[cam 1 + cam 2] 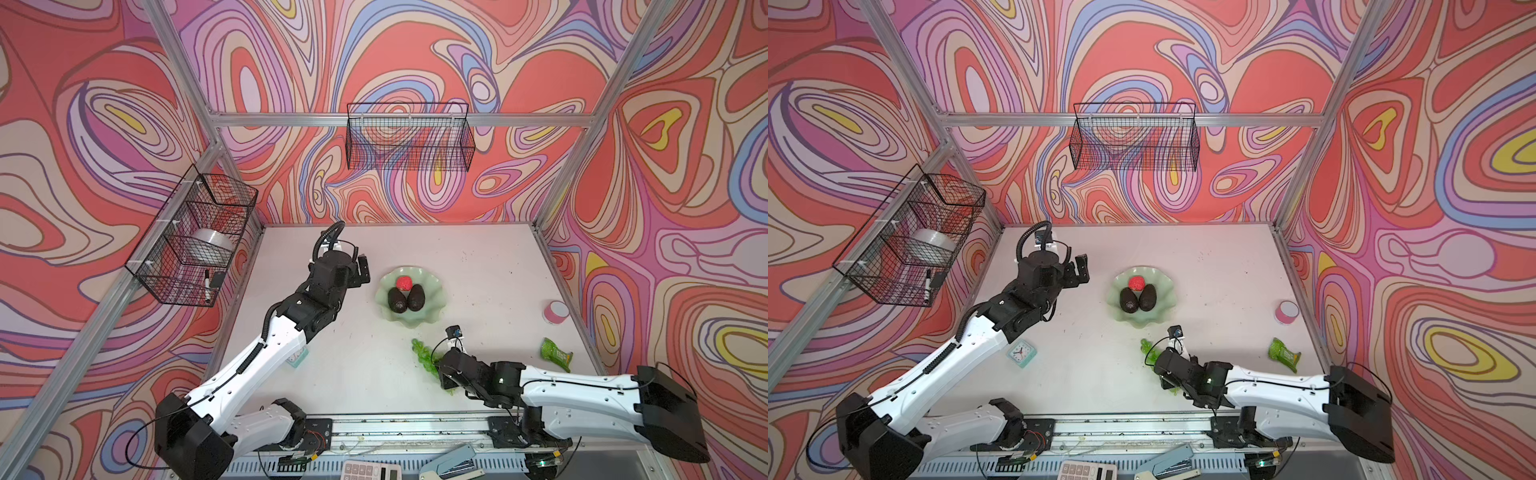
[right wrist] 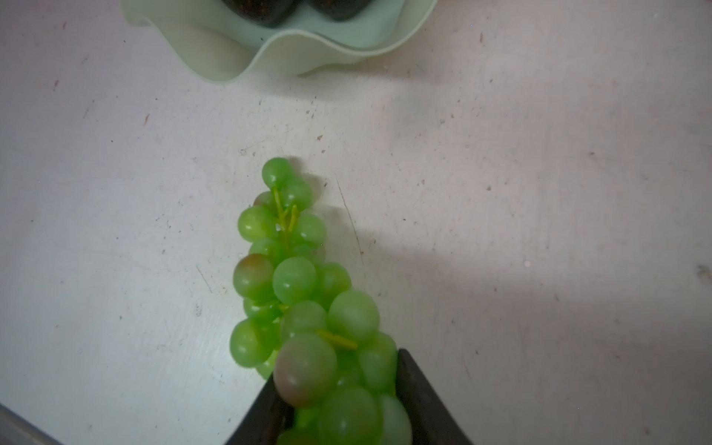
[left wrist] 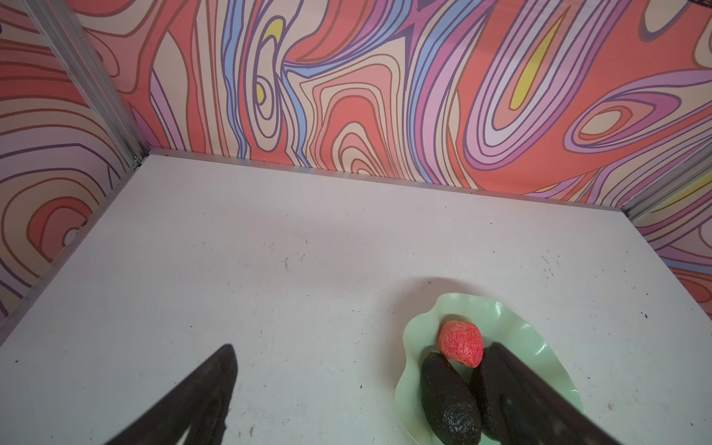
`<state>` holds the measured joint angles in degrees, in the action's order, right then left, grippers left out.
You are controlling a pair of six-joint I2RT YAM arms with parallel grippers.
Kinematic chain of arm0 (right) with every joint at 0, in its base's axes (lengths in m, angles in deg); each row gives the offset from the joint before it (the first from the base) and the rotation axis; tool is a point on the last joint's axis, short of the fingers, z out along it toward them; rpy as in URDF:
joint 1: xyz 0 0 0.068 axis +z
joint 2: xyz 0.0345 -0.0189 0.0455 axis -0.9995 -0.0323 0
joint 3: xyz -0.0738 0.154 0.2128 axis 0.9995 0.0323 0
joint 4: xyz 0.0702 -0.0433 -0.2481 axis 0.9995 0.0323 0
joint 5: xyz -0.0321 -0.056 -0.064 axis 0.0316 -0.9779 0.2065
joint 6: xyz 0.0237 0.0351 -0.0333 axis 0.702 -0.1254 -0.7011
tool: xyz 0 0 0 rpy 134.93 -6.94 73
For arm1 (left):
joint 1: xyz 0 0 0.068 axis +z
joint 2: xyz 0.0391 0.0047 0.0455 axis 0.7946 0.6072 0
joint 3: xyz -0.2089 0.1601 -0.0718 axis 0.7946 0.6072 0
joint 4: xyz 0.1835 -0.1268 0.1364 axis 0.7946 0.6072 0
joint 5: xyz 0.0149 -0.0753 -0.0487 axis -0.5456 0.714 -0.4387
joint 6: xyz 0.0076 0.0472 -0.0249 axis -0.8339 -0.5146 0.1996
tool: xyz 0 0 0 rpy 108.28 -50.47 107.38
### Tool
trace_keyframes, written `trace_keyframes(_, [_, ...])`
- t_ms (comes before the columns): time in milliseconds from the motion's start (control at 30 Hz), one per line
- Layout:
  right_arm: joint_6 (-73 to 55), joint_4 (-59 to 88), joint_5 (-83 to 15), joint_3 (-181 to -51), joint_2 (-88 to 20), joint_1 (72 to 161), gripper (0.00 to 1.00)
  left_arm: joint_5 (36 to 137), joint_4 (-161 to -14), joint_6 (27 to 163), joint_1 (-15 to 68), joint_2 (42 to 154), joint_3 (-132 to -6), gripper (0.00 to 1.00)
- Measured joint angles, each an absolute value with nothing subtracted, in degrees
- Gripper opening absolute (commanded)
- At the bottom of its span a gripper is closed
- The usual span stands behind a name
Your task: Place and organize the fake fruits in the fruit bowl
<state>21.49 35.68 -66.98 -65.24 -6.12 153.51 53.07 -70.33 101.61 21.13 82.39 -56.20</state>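
Right wrist view: my right hand [image 2: 335,385] closing on grapes [image 2: 294,279] on desk [image 2: 539,192], near bowl [image 2: 293,57]; both top views hide that grip. Bowl holds avocados [image 1: 397,300], strawberry [image 1: 404,283]. Left hand [image 3: 362,346] open beside it. Packet [image 1: 556,354], cylinder [image 1: 556,312] well apart.

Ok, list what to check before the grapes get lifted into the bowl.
1. Right end effector closing on the thick end of the green grapes: ok.
2. Grip firm enough to carry the long loose tail: cannot tell.
3. Room in the fruit bowl: near side bare beside the two avocados and the strawberry: ok.
4. Table between grapes and bowl bare: ok.
5. Left end effector open, holding nothing, off to the bowl's side: ok.
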Motion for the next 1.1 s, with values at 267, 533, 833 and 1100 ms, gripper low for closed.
trace_keyframes(267, [27.63, 51.90, -74.58, -71.53, 5.11, 152.57, 0.36, 52.65, -70.33, 101.19, 21.61, 82.19, -56.20, 1.00])
trace_keyframes(533, [25.12, 59.40, -79.89, -84.38, 7.36, 145.65, 0.48, 52.61, -70.33, 101.26, 21.98, 81.97, -55.76, 1.00])
trace_keyframes(833, [14.25, 49.58, -64.83, -75.03, 1.79, 143.20, 0.88, 52.63, -69.37, 101.26, 22.59, 81.42, -54.69, 1.00])
trace_keyframes(1100, [7.87, 40.77, -55.41, -67.81, -1.36, 143.20, 0.91, 52.63, -69.00, 101.28, 22.86, 80.33, -54.38, 1.00])
